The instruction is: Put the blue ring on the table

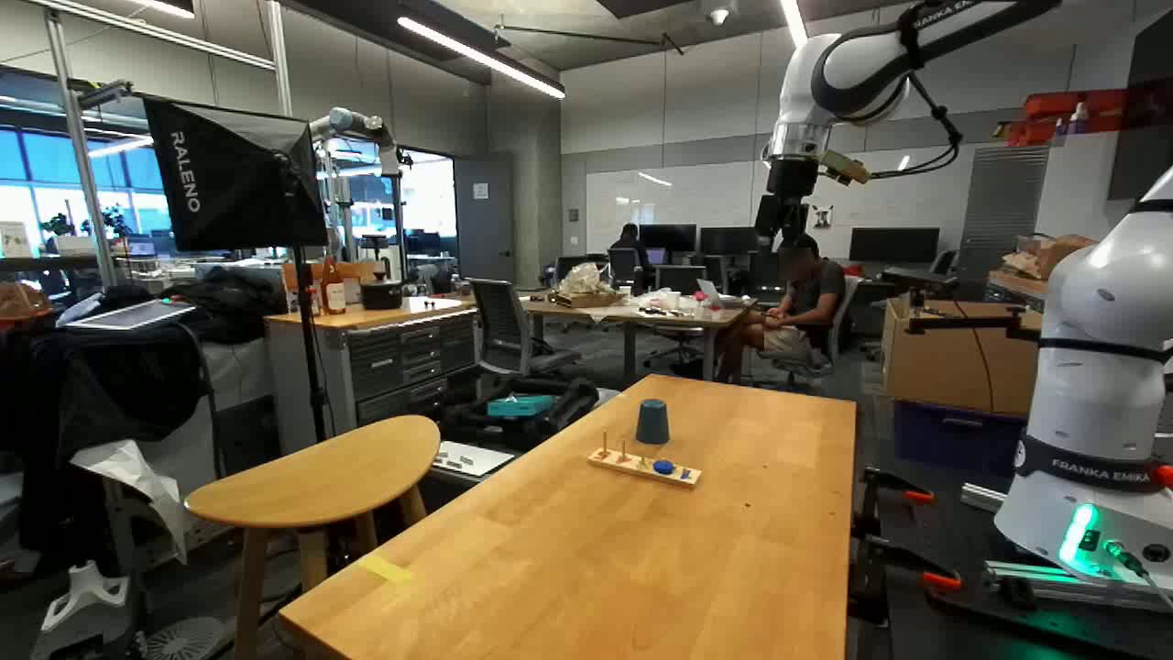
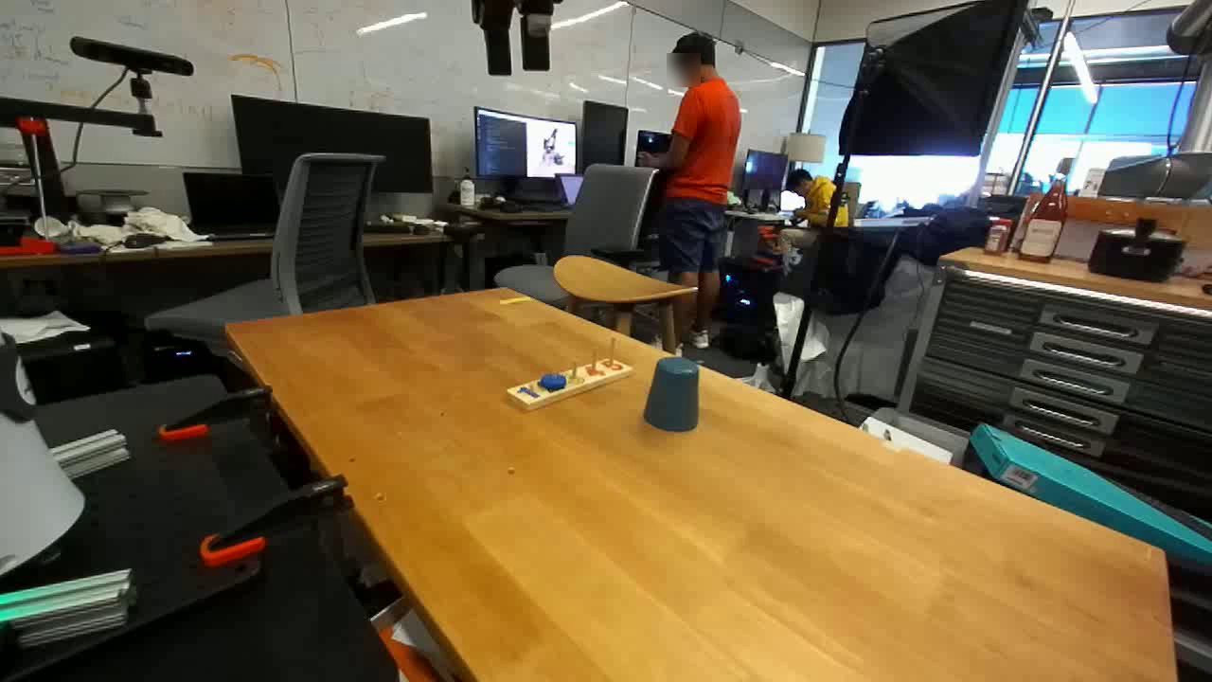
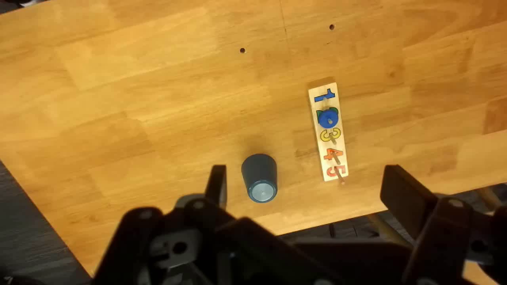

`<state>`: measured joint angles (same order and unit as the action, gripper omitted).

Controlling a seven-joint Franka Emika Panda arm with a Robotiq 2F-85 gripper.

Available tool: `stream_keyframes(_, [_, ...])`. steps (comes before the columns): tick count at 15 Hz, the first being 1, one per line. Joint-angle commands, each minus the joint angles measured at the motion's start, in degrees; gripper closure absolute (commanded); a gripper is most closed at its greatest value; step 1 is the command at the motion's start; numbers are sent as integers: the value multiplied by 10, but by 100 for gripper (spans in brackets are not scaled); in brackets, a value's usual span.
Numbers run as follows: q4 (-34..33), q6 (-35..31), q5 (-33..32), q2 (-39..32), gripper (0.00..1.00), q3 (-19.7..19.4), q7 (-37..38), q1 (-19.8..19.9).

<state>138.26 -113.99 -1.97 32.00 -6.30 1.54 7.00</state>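
Observation:
The blue ring [image 3: 328,118] sits on the peg at the number 2 of a pale wooden peg board [image 3: 328,162]. It also shows in both exterior views [image 1: 663,467] [image 2: 552,382]. The board lies flat on the honey-coloured table [image 3: 158,99], which shows in both exterior views [image 1: 678,568] [image 2: 720,530]. My gripper [image 3: 305,170] is open and empty, with its fingers wide apart. In both exterior views the gripper [image 1: 779,229] [image 2: 517,62] hangs high above the table, well away from the ring.
A dark blue-grey cup [image 3: 259,174] stands upside down beside the peg board, also in both exterior views [image 1: 652,422] [image 2: 671,393]. Thin bare pegs rise from the board. A smaller rounded wooden stool [image 1: 321,472] stands next to the table's long edge.

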Motion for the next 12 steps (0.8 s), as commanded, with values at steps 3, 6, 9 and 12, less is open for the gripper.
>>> stream_keyframes(3, [-8,0,1,1,0,1,-1,2])
stream_keyframes(6, [-8,-28,-8,-38,0,16,1,-7])
stream_keyframes(9, [-20,-121,-2,-137,0,42,15,-25])
stream_keyframes(12, [-57,-194,3,-246,0,57,22,-39])
